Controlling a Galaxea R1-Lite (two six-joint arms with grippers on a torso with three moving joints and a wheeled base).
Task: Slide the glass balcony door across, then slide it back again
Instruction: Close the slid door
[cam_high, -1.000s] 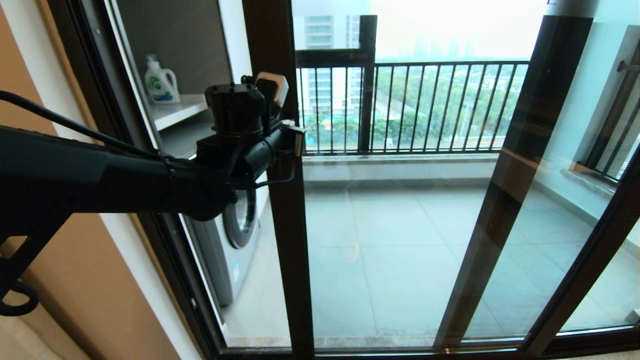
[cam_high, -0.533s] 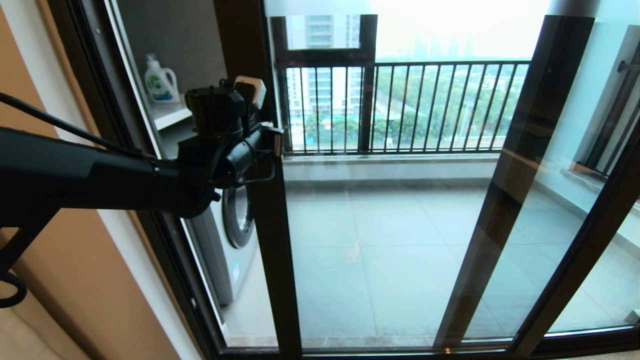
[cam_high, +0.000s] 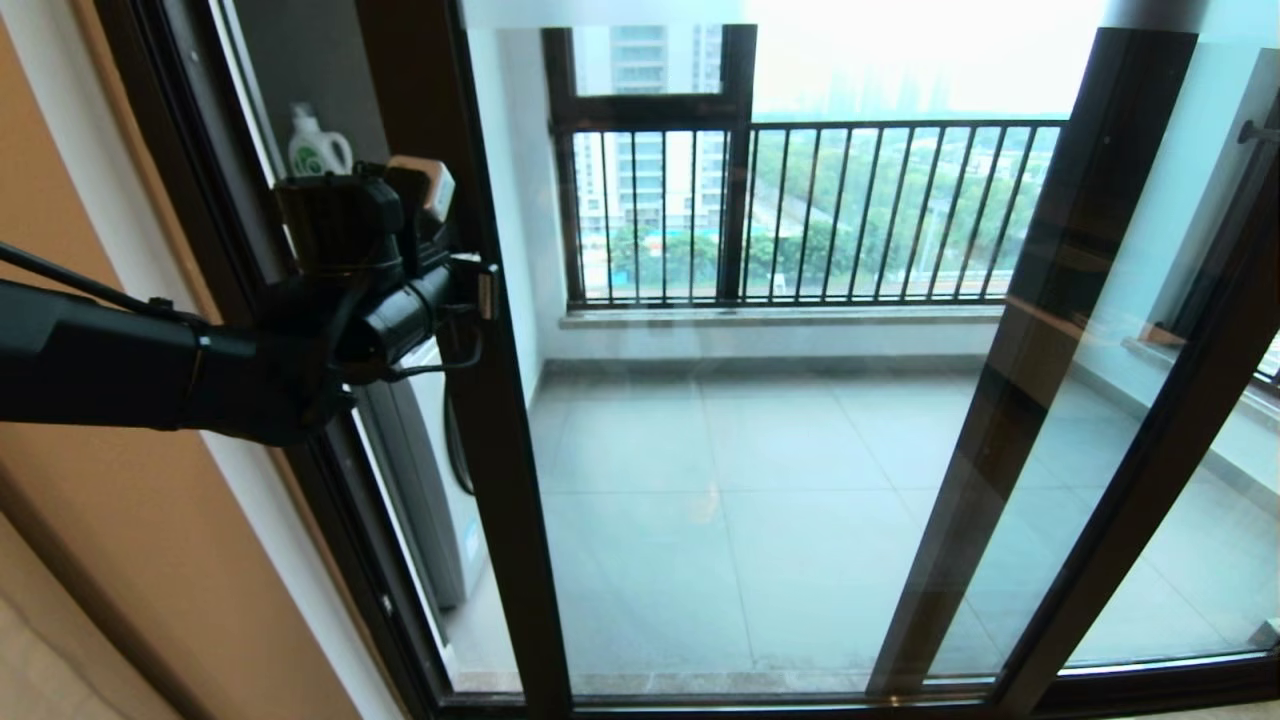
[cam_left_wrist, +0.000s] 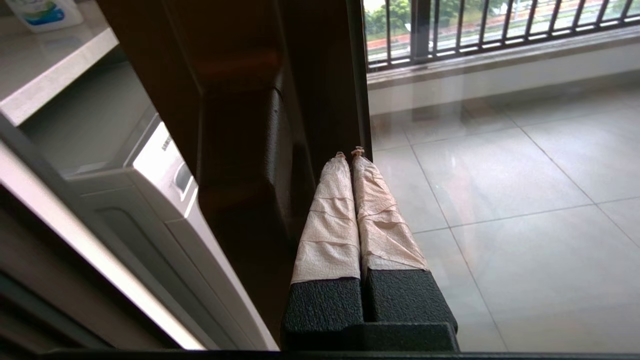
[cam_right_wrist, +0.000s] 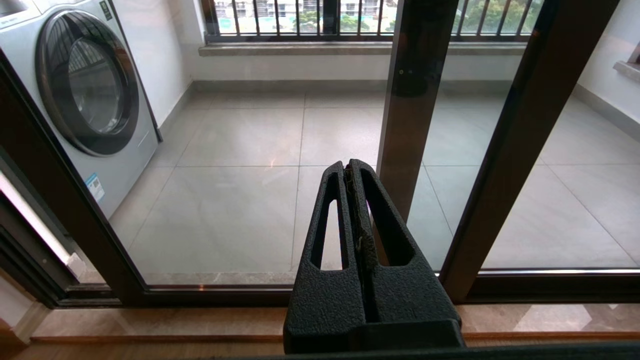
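The glass balcony door (cam_high: 760, 470) fills the middle of the head view, its dark brown edge post (cam_high: 500, 500) standing close to the left wall frame. My left gripper (cam_high: 487, 290) is shut and empty at chest height. Its tape-wrapped fingers (cam_left_wrist: 330, 220) lie against the glass-side face of that post, tips (cam_left_wrist: 349, 152) touching it. A dark bar handle (cam_left_wrist: 240, 160) runs along the post beside them. My right gripper (cam_right_wrist: 348, 164) is shut and empty, held low before the door's bottom rail (cam_right_wrist: 215, 295); it is out of the head view.
A washing machine (cam_high: 430, 500) and a shelf with a detergent bottle (cam_high: 318, 145) sit behind the narrow gap at the left. The fixed outer frame (cam_high: 200, 200) borders that gap. The matching panel's post (cam_high: 1040, 330) stands at the right, and a balcony railing (cam_high: 850, 210) lies beyond.
The door and my left gripper have moved left together. The gap between the edge post and the left frame has narrowed, covering most of the washing machine.
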